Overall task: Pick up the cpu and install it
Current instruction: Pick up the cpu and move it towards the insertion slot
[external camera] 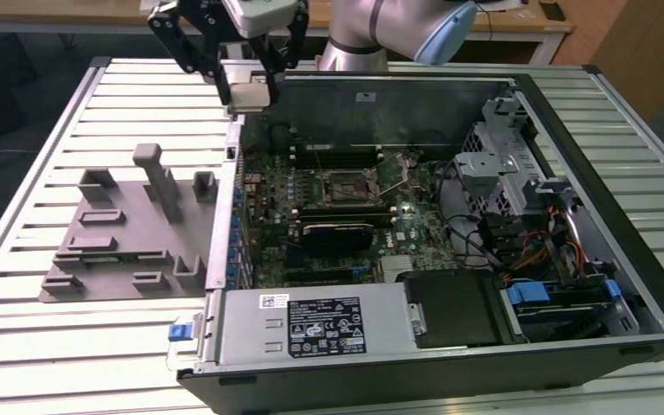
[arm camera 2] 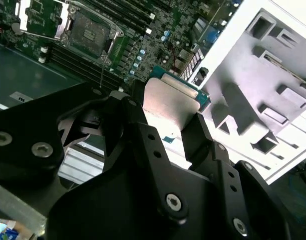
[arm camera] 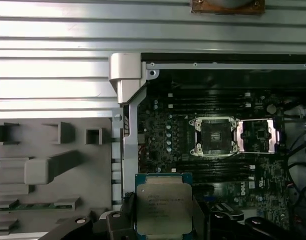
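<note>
The cpu (arm camera: 162, 201), a small square chip with a silvery top and a green rim, sits between the black fingers (arm camera: 119, 220) of my gripper (arm camera: 162, 222), which is shut on it. In the second wrist view the cpu (arm camera 2: 168, 102) shows edge-on in the gripper (arm camera 2: 167, 120). In the exterior view the gripper (external camera: 249, 86) hangs with the cpu (external camera: 252, 88) above the far corner of the open computer case, on the exterior view's left. The motherboard's socket (external camera: 349, 183) (arm camera: 212, 136) (arm camera 2: 88, 32) lies uncovered, its metal retaining frame (arm camera: 256, 136) swung aside.
A grey plastic fixture tray (external camera: 113, 246) (arm camera: 43, 170) lies on the slatted table on the exterior view's left of the case. Inside the case are memory slots (external camera: 338, 156), a black block (external camera: 335, 233), the power supply (external camera: 309, 324), a drive cage (external camera: 505, 173) and cables (external camera: 539, 251).
</note>
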Controlling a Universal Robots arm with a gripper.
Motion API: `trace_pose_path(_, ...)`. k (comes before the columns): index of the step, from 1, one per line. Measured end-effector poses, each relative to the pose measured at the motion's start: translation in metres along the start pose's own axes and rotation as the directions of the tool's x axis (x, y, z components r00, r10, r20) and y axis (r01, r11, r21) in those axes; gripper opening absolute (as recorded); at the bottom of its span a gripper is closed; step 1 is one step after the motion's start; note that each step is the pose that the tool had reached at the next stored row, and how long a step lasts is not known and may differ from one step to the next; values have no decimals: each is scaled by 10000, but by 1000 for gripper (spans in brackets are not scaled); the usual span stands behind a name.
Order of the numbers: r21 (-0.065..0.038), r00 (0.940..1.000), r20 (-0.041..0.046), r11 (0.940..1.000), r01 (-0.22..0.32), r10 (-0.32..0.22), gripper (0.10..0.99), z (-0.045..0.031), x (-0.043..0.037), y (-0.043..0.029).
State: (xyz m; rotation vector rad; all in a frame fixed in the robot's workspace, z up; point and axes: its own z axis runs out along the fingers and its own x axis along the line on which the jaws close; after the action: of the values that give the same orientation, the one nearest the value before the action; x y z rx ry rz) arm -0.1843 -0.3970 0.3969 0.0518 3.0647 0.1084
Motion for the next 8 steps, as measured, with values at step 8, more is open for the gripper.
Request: trace_pose_path(8,1,10000,-1,10000,0,0,541,72,-94,17)
